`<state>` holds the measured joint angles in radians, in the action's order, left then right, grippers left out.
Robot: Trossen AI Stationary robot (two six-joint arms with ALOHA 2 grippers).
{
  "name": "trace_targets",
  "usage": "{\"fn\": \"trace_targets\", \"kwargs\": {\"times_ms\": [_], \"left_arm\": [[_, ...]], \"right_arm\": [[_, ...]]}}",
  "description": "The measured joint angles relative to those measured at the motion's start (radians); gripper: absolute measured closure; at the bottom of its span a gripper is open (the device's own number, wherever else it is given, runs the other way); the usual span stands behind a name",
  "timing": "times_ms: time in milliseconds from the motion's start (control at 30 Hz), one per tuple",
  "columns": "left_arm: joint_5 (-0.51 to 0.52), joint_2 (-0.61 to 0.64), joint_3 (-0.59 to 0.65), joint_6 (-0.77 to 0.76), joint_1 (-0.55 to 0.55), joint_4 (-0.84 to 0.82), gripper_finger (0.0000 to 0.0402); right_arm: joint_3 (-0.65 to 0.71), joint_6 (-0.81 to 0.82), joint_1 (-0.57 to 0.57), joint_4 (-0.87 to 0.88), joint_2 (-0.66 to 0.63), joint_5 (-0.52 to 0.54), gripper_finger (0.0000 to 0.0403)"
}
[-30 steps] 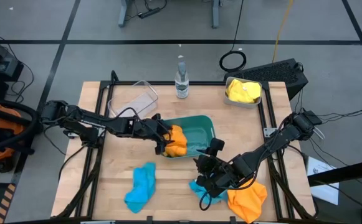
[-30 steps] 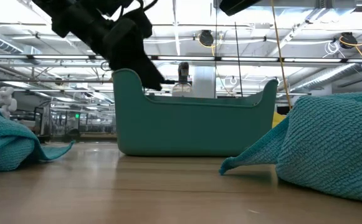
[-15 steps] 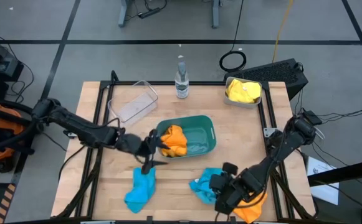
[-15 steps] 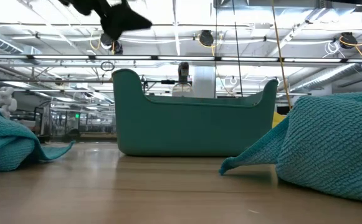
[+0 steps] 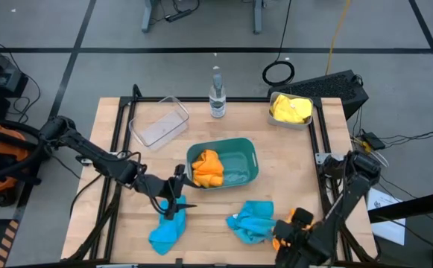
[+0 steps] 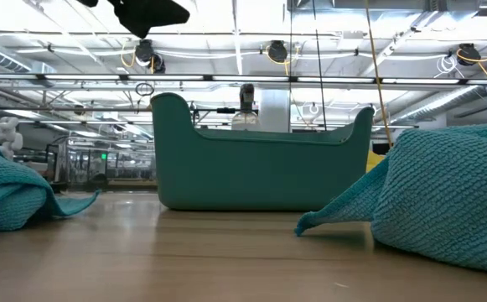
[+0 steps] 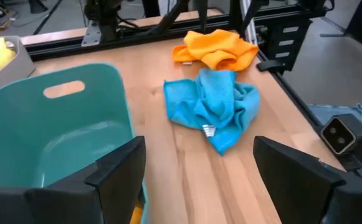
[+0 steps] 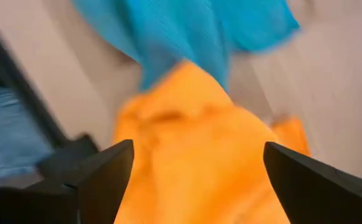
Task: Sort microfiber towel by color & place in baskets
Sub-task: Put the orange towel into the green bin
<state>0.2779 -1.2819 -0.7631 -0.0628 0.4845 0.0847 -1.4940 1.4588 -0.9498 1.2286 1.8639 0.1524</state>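
My left gripper [image 5: 177,199] [image 7: 193,177] is open and hovers between the teal basket [image 5: 240,155] [image 7: 50,137] and a blue towel [image 5: 168,227] near the table's near edge. An orange towel [image 5: 207,168] lies inside the teal basket. My right gripper [image 5: 287,238] [image 8: 196,174] is open above a second orange towel [image 5: 299,218] [image 8: 193,143] at the near right. Another blue towel [image 5: 252,221] [image 7: 213,109] lies beside it. The clear basket [image 5: 159,121] is empty. The pale grey basket [image 5: 291,119] holds a yellow towel [image 5: 291,109].
A clear bottle [image 5: 217,95] stands at the far edge, between the clear and grey baskets. Black frame rails [image 5: 119,141] run along both sides of the table. In the low view the teal basket [image 6: 260,168] stands mid-table, with blue towels [image 6: 444,193] on both sides.
My left gripper has drawn back out of the teal basket toward the near edge and now hangs over the near-left blue towel; the orange towel has stayed in the basket. My right gripper has moved from the right blue towel toward the near-right corner, over the orange towel.
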Motion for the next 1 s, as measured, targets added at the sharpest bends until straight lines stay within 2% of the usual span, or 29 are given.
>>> {"fn": "trace_targets", "kwargs": {"times_ms": [100, 267, 433, 633, 733, 800, 1000], "left_arm": [[0.002, 0.0, 0.0, 0.001, -0.002, 0.013, 0.01], [0.002, 0.0, 0.0, 0.023, -0.003, 0.014, 0.01], [0.002, 0.0, 0.0, 0.026, -0.007, 0.014, 0.01], [0.001, 0.0, 0.0, 0.026, -0.007, 0.012, 0.01], [0.001, 0.0, 0.0, 0.026, -0.007, 0.011, 0.01], [0.001, -0.001, 0.0, 0.026, -0.007, 0.011, 0.01], [0.002, -0.001, 0.0, 0.044, -0.007, 0.016, 0.01]], "right_arm": [[0.0, 0.065, -0.037, 0.047, 0.03, -0.011, 0.0047], [0.0, 0.08, -0.076, 0.036, 0.091, -0.06, 0.0046], [0.012, 0.01, -0.082, 0.048, 0.154, -0.064, 0.0046], [0.117, -0.071, -0.071, -0.065, 0.182, -0.172, 0.0073], [0.162, -0.108, -0.07, -0.14, 0.18, -0.184, 0.0112], [0.164, -0.131, -0.071, -0.157, 0.18, -0.18, 0.0151], [0.162, -0.199, -0.071, -0.177, 0.181, -0.185, 0.0327]]}}
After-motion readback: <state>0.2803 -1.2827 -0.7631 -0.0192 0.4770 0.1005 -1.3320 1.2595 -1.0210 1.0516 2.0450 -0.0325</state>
